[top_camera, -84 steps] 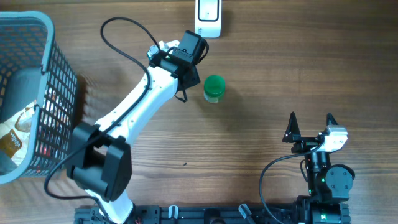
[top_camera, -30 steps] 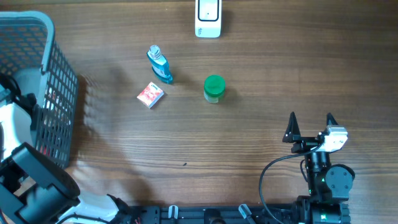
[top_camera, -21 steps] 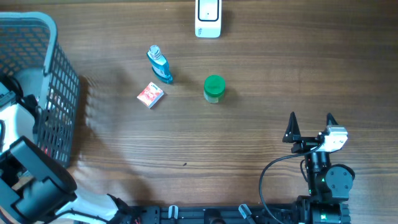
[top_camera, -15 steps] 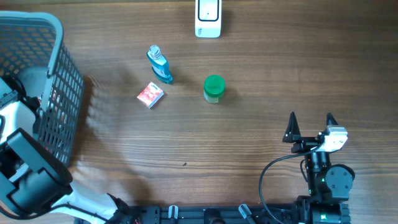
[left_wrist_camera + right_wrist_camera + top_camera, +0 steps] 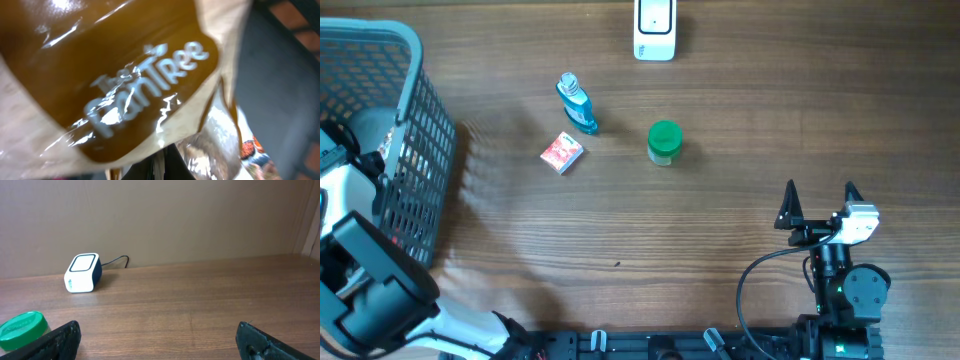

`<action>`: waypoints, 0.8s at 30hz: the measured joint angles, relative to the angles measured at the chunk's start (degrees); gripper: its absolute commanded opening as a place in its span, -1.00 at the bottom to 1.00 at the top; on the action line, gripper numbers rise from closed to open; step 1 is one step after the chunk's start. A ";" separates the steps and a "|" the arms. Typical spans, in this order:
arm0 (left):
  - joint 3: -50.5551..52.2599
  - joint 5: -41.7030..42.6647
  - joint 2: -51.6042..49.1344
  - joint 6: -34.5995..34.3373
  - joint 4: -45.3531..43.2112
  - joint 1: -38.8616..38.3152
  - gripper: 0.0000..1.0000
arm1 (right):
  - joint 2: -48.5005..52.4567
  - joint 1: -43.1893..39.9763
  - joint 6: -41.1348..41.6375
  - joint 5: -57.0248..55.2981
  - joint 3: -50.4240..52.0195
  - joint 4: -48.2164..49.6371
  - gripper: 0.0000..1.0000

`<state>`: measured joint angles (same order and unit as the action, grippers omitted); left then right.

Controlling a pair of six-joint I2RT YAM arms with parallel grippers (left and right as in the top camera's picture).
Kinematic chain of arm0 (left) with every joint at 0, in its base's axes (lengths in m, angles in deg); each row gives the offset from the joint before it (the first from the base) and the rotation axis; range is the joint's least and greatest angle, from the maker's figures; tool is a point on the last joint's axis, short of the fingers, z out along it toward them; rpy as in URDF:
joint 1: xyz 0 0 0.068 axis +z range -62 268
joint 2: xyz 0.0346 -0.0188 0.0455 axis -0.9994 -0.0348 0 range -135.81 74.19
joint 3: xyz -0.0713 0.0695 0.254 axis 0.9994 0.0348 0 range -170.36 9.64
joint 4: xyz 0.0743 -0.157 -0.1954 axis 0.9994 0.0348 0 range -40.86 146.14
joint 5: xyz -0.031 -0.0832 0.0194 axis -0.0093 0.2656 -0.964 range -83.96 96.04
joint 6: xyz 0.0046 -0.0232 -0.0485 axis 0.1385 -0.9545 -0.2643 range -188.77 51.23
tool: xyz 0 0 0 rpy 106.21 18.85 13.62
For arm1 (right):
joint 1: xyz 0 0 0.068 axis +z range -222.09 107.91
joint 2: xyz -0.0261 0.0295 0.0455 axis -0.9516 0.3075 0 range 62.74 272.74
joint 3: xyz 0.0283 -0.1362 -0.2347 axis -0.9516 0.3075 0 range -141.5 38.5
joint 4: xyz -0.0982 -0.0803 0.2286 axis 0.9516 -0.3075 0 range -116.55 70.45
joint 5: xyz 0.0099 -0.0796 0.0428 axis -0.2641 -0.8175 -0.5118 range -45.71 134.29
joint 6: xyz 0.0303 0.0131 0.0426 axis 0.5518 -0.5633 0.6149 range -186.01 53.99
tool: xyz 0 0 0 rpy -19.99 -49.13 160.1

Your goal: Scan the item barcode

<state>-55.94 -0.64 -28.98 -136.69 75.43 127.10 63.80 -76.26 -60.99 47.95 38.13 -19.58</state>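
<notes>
A glossy brown and cream snack packet (image 5: 115,75) with white lettering fills the left wrist view. My left gripper (image 5: 159,167) sits at its lower edge, shut on the packet's thin film. From overhead, the left arm (image 5: 345,195) reaches down into the grey basket (image 5: 415,120) at the far left, and its fingers are hidden there. The white barcode scanner (image 5: 654,28) stands at the table's back edge, also visible as the scanner (image 5: 83,273). My right gripper (image 5: 819,205) rests open at the front right, nothing between its fingers (image 5: 60,339).
A blue bottle (image 5: 577,102), a small red box (image 5: 562,152) and a green-lidded jar (image 5: 664,141) stand on the wooden table between basket and scanner. The jar's lid (image 5: 23,324) shows at the left in the right wrist view. More packets lie in the basket.
The left gripper has closed on the packet inside the basket. The basket's near wall has shifted slightly to the right. The right arm has not moved.
</notes>
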 measured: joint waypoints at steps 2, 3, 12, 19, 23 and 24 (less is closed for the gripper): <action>0.33 2.32 2.60 1.38 0.92 0.00 -0.92 | 0.00 0.00 0.00 0.00 0.00 0.00 1.00; 0.42 3.32 4.39 1.92 1.62 0.00 -0.92 | 0.00 0.00 0.00 0.00 0.00 0.00 1.00; 0.37 5.03 24.09 6.29 4.20 0.00 0.67 | 0.00 0.00 0.00 0.00 0.00 0.00 1.00; 0.39 3.50 16.85 7.69 10.45 0.02 1.00 | 0.00 0.00 0.00 0.00 0.00 0.00 1.00; 0.52 2.12 14.73 7.87 13.29 0.46 1.00 | 0.00 0.00 -0.17 0.00 0.00 0.00 1.00; 0.50 1.81 14.75 7.89 14.01 0.79 1.00 | 0.00 0.00 -0.17 0.00 0.00 0.00 1.00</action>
<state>-55.44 1.17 -14.23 -128.80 89.44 127.88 63.80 -76.26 -61.17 47.95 38.13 -19.58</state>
